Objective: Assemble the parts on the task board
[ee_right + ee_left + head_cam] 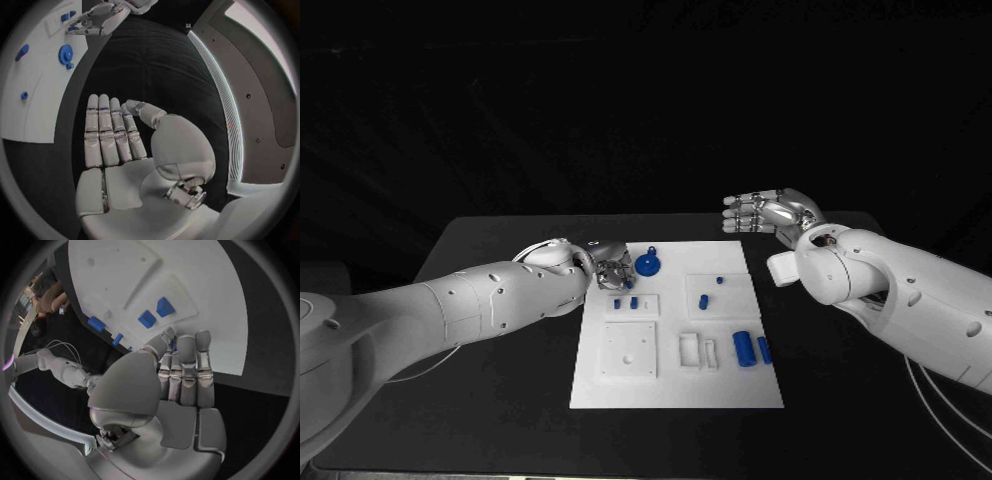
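Observation:
The white task board [733,385] lies in the middle of the black table. My left hand [609,268] hovers at its far left corner, next to a blue gear-like part [651,264]. In the left wrist view this hand [181,370] has its fingers stretched out side by side over the board's edge [206,280], with a small blue piece pinched between thumb and fingertips. Two small blue blocks [147,318] lie just beyond the fingertips. My right hand [769,211] is raised past the board's far right corner; its fingers [109,130] are straight and hold nothing. The gear [65,53] and my left hand [100,17] show beyond it.
On the board are two small blue blocks [627,301], two tiny blue pieces [713,290], two blue cylinders [753,348], a raised white square [629,350] and a white bracket [700,350]. Black table [488,400] surrounds the board.

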`<state>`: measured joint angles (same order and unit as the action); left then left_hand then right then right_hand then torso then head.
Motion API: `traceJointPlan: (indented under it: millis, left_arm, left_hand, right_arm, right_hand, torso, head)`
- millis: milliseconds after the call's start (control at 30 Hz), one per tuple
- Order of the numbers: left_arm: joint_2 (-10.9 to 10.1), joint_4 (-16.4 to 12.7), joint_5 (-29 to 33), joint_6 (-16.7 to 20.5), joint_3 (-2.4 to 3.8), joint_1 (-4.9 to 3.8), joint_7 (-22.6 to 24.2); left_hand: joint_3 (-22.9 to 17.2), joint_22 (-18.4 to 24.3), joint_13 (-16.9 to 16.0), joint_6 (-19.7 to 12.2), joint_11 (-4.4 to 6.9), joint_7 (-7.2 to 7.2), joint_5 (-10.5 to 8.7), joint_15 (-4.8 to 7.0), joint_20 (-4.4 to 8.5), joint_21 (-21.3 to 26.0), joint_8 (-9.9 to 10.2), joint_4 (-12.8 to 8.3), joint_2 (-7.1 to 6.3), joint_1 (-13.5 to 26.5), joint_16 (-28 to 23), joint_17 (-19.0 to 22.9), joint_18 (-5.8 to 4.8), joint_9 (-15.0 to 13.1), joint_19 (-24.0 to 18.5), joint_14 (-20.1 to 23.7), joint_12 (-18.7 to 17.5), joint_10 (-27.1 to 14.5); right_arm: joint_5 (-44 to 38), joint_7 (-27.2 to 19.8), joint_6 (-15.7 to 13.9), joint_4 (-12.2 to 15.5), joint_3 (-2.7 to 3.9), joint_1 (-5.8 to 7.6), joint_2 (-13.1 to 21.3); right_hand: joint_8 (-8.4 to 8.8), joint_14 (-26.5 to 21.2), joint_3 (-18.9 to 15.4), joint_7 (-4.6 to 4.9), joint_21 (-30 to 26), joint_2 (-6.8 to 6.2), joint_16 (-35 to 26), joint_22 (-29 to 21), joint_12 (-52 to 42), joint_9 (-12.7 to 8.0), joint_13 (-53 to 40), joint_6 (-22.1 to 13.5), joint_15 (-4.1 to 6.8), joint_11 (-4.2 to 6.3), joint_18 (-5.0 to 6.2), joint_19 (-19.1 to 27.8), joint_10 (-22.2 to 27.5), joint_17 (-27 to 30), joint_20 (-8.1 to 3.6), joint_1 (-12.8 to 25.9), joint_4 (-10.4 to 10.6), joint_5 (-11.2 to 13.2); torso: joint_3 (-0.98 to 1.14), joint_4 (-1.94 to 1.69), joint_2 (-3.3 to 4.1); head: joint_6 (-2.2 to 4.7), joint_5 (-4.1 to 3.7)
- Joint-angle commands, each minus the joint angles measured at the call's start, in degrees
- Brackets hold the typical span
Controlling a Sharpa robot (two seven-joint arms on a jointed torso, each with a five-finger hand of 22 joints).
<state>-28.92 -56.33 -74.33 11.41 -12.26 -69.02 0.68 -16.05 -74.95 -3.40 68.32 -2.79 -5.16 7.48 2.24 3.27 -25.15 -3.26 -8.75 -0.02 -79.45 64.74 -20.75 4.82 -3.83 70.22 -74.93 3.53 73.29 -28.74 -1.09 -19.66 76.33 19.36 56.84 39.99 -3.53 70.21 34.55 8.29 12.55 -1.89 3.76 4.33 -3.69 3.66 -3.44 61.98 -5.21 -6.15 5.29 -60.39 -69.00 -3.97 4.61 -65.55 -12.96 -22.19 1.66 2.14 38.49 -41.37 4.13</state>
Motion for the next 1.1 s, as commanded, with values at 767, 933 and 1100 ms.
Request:
traceJointPlan:
  millis: [767, 933, 1100]
  left_arm:
    - [0.43, -0.24, -0.77, -8.15, -0.15, 0.17, -0.49]
    - [0.44, -0.20, -0.45, -6.83, -0.16, 0.17, 0.35]
    - [0.31, -0.21, -0.34, -4.98, -0.17, 0.17, 0.56]
  left_hand:
    - [0.46, -1.04, 0.02, -1.77, -0.34, -0.56, -1.17, -0.44, -0.30, 0.79, -0.19, 0.25, -0.33, 0.39, -0.39, 0.04, 0.66, 0.24, -1.03, 1.03, -0.22, -1.58]
    - [-0.29, -1.03, 0.01, -6.39, -0.21, 0.20, -1.35, -0.43, -0.40, 0.93, -0.28, 0.26, -1.17, 0.66, -0.21, 0.14, 0.79, 0.25, -0.90, 1.10, -0.20, -1.63]
    - [-1.12, -1.07, 0.02, -8.07, -0.67, 0.51, -1.40, -0.70, -0.57, 1.00, -0.23, 0.36, -2.19, 0.90, -0.20, 0.32, 0.92, 0.29, -0.74, 1.44, -0.20, -2.81]
  right_arm:
    - [-0.02, -0.52, 0.93, -0.04, 0.04, 0.00, -0.06]
    - [-0.02, -0.65, 0.72, -0.12, 0.04, 0.00, -0.13]
    - [-0.01, -0.71, 0.86, -0.17, 0.04, 0.00, -0.14]
  right_hand:
    - [-0.04, -0.28, -0.13, 0.03, -0.33, -0.24, -0.12, 0.02, 0.31, -0.08, 0.09, -0.34, -0.15, -0.01, 0.61, -0.24, 0.49, 0.08, -0.05, 0.04, -0.20, -0.30]
    - [-0.05, -0.28, -0.10, 0.03, -0.31, -0.21, -0.11, 0.03, 0.31, -0.08, 0.09, -0.35, -0.13, -0.01, 0.61, -0.20, 0.49, 0.08, -0.05, -0.02, -0.27, -0.27]
    - [-0.04, -0.29, -0.16, 0.04, -0.30, -0.25, -0.12, 0.03, 0.31, -0.08, 0.09, -0.36, -0.17, -0.03, 0.60, -0.22, 0.48, 0.08, -0.04, 0.08, -0.22, -0.28]
  torso:
    - [-0.09, -0.12, -0.02]
    - [-0.08, -0.05, -0.04]
    - [-0.06, -0.05, -0.01]
  head:
    - [-0.22, -0.30]
    - [-0.24, -0.24]
    - [-0.29, -0.30]
